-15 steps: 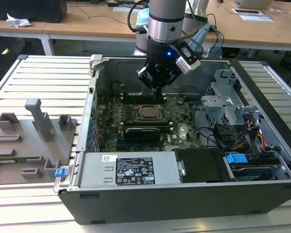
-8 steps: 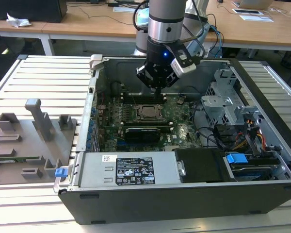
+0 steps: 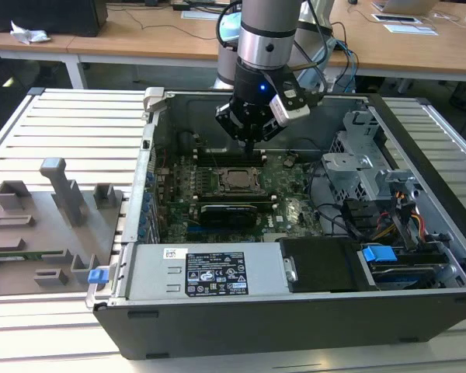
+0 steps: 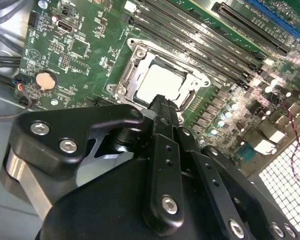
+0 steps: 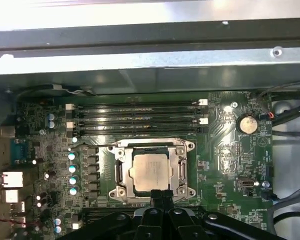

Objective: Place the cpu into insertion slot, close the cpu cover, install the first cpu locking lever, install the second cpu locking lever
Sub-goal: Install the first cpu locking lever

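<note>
The cpu [image 5: 149, 172] shows its silver-grey top lying flat in the socket on the green board, also seen in the second wrist view [image 4: 160, 82] and the exterior view [image 3: 237, 179]. The cpu cover [image 5: 178, 167], a metal frame, lies down flat around the chip, so the insertion slot beneath is covered. My gripper [image 5: 161, 197] hovers just above the socket's edge with its two fingers pressed together and nothing between them. The exterior view puts the gripper [image 3: 248, 141] inside the open case, a little above the board. I cannot make out how the locking levers sit.
Long black memory slots [image 5: 135, 112] run beside the socket, with a coin battery [image 5: 247, 123] off to one side. The case wall [image 5: 140, 60] rises behind them. A drive cage [image 3: 365, 163] with cables [image 3: 404, 217] and a power supply [image 3: 202, 272] crowd the case. Grey fixtures [image 3: 46, 225] stand outside it.
</note>
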`<state>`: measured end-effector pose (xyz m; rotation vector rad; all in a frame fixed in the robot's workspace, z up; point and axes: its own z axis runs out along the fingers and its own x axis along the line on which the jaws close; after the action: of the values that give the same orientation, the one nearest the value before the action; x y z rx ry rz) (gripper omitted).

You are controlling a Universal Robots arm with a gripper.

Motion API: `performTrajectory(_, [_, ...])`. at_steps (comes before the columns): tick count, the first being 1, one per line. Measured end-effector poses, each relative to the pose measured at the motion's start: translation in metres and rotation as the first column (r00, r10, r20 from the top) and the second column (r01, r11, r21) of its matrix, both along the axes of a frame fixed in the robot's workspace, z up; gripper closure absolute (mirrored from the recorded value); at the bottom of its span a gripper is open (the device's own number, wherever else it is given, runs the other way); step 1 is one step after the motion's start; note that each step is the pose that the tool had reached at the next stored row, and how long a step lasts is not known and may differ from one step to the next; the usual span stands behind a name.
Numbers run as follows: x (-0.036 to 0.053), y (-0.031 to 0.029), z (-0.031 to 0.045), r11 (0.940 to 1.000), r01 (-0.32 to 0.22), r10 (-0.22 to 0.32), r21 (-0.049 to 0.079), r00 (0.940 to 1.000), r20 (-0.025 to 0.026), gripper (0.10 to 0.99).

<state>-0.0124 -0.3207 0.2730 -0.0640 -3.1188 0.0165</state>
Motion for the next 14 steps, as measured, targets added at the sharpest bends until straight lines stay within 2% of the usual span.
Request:
performTrajectory(1, [-0.0013,0.0000,0.0000,1.0000,0.000,0.000,0.000,1.0000,0.0000,0.980])
performTrajectory(8, [-0.0273,0.0000,0.0000,1.0000,0.000,0.000,0.000,1.0000,0.0013,0.980])
performTrajectory(11, [-0.0429,0.0000,0.0000,1.0000,0.000,0.000,0.000,1.0000,0.0017,0.980])
performTrajectory(14, [-0.0531,0.0000,-0.0001,1.0000,0.000,0.000,0.000,1.0000,0.0019,0.980])
